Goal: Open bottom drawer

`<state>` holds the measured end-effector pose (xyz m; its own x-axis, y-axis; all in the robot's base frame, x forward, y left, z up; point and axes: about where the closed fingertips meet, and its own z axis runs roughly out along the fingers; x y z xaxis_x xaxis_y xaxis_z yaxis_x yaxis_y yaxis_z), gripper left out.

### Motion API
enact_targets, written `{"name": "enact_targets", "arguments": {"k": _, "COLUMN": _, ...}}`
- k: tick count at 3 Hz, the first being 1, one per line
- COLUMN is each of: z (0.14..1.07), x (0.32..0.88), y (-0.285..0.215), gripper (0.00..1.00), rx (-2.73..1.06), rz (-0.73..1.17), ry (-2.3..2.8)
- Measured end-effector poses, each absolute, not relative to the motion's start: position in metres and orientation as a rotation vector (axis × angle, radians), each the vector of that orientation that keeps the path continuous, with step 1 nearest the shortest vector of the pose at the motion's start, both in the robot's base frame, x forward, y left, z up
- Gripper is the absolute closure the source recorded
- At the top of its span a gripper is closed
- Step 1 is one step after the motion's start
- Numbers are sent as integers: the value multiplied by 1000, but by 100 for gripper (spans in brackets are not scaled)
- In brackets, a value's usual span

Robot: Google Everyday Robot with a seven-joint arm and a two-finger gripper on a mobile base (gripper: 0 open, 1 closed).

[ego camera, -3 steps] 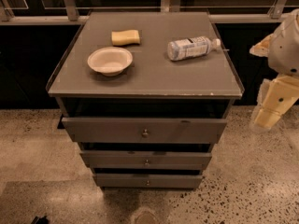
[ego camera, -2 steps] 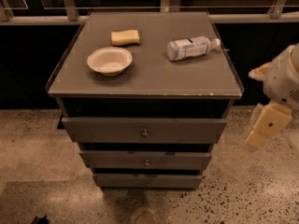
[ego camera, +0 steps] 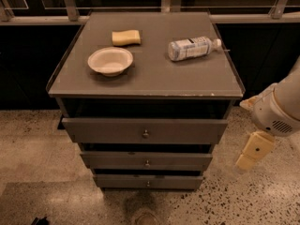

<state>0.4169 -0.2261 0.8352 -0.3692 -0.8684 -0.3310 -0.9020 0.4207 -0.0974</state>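
My gripper (ego camera: pixel 251 154) below worktop's (ego camera: pixel 154 76) front-right corner, grip state: open. Bottom drawer (ego camera: pixel 122 182) shut; should meet knob (ego camera: pixel 148 183) squarely, pull straight.

On the cabinet top (ego camera: pixel 187 81) a bowl (ego camera: pixel 110 61) sits at the front left, a sponge (ego camera: pixel 125 37) just behind it, and a bottle (ego camera: pixel 192 48) to their right. Under that come the top drawer (ego camera: pixel 187 131), the middle drawer (ego camera: pixel 178 161) and the bottom drawer (ego camera: pixel 173 182). The gripper (ego camera: pixel 251 153) hangs right of the drawers, not touching them

No legible text; bottle label (ego camera: pixel 187 48) perhaps printed, unreadable. End effector (ego camera: pixel 253 152) right of cabinet (ego camera: pixel 154 76).
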Motion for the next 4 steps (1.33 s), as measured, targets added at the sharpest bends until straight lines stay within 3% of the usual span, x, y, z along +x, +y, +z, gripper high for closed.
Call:
{"name": "enact_targets", "arguments": {"k": 1, "z": 839, "x": 412, "y": -227, "gripper": 0, "rx": -1502, "rz": 115, "ry": 2329}}
{"name": "enact_targets", "arguments": {"k": 3, "z": 740, "x": 378, "y": -221, "gripper": 0, "rx": -1238, "rz": 194, "ry": 2428}}
{"name": "enact_targets", "arguments": {"k": 4, "z": 734, "x": 387, "y": -223, "gripper": 0, "rx": -1206, "rz": 148, "ry": 2401}}
